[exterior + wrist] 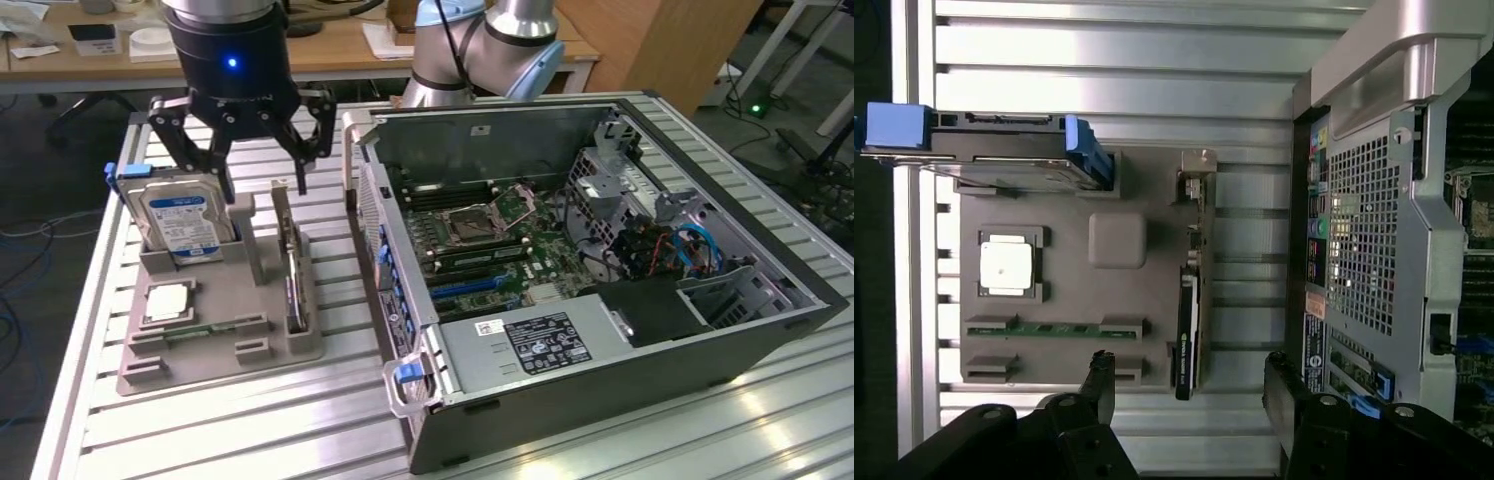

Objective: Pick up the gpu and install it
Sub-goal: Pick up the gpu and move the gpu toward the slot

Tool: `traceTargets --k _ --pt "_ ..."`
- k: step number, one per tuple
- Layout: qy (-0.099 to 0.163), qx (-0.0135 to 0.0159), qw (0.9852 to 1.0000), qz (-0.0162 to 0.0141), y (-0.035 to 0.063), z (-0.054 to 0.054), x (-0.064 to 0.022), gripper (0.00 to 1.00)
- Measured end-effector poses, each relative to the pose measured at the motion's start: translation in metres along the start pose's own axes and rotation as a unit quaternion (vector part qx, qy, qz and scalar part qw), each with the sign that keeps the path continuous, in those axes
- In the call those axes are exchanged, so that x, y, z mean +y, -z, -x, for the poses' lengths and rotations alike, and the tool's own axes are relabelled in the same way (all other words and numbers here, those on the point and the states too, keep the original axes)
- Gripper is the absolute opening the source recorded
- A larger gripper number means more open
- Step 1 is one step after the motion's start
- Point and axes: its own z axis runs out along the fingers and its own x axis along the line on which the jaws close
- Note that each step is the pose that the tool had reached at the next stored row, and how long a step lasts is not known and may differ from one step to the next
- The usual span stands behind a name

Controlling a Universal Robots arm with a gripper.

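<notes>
Gripper [263,185] is hovering wide open, empty, above the gpu [291,270] standing edgewise in its tray [200,350]. Pickup and fitting into the computer case [747,340] are both waiting.

I see clear air above the gpu [291,275], where my end effector [264,190] hangs spread wide; the upright hard drive [183,222] stands near on one side, the computer case wall [1369,210] on the other.

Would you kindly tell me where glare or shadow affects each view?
Exterior view: light glares off the table beside the computer case. Wrist view: the gripper and the gpu look dark, while the case's rim shines bright.
</notes>
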Motion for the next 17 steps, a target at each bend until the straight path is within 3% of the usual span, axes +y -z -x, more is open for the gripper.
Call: traceTargets --k 17 --pt "0.0 0.0 1.0 0.0 -0.0155 0.001 -0.0005 0.71"
